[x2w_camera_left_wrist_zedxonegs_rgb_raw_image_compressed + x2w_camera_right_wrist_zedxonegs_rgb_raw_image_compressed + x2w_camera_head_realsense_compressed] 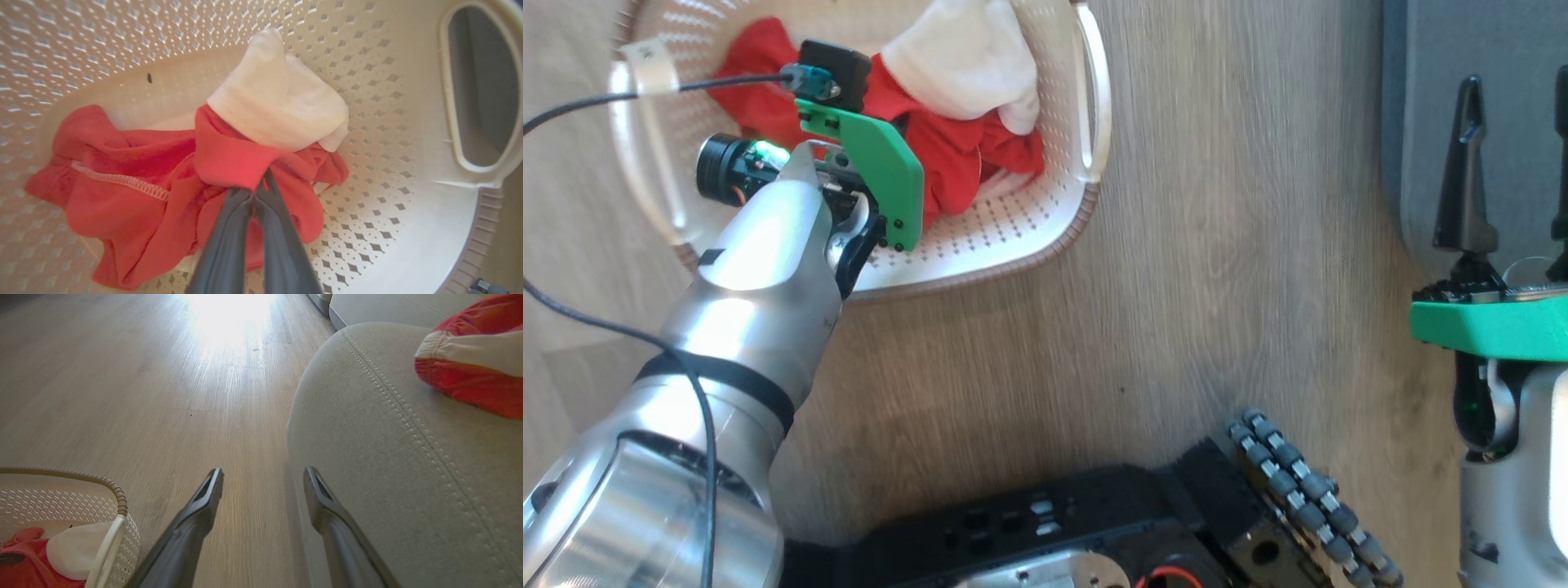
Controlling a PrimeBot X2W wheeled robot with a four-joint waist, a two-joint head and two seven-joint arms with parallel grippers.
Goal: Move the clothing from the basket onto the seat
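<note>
Seat, at 2 o'clock in the head view, already bears one red garment. Basket at 11 o'clock holds the clothing, the left gripper fingers clamped on a red fold; right gripper fingers apart, empty. Grasp made, I judge; next, lift clear of the rim, carry seatward

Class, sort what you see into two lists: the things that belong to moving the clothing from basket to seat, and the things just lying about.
Belongs to the job:
red and white clothing, pinched by the shut left hand; basket; grey seat; garment lying on the seat; open right hand.

Just there:
wooden floor; black base; roller wheel; black cable.
</note>
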